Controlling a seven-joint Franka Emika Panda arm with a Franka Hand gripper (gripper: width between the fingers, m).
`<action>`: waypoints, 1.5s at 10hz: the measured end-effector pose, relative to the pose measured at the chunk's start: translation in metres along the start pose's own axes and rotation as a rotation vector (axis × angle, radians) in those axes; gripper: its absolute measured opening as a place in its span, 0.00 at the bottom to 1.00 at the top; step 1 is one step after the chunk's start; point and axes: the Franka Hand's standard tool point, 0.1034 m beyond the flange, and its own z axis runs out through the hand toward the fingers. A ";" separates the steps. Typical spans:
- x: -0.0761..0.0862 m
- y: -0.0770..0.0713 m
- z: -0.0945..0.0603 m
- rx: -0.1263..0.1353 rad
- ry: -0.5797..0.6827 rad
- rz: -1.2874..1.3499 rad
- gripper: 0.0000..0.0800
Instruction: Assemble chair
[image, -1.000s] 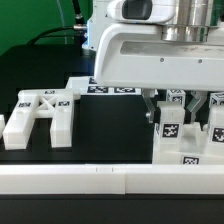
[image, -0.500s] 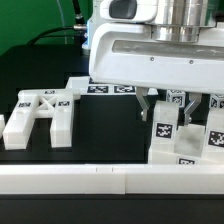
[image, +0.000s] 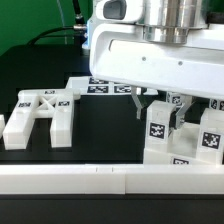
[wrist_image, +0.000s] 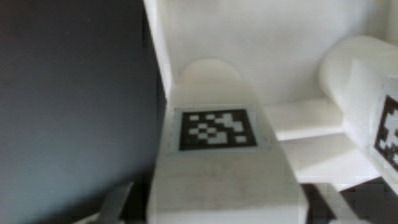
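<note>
The bar (image: 160, 132) is clamped between my fingers (image: 140, 106). My gripper (image: 159, 114) is closed on its two sides, partway in, with the bar filling the gap. It stands upright at the exterior view's right, a square tag facing that camera. I cannot tell whether its foot touches the table (image: 110, 125).

From my wrist I see its rounded white end and another tag on the face turned towards me, with a dark finger showing at each side.

More white chair blocks (image: 208, 140), also tagged, stand just beside it, further to the exterior view's right. The cross-braced plate (image: 60, 115) lies flat on the black table, well apart at that view's left. Behind lies the marker board (image: 105, 89), and a long white rail (image: 90, 180) runs along the front.
</note>
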 end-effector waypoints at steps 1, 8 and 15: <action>0.000 0.003 0.000 -0.010 -0.005 0.019 0.37; -0.008 0.000 -0.018 0.015 0.003 -0.134 0.81; -0.029 0.004 -0.020 0.026 0.016 -0.177 0.81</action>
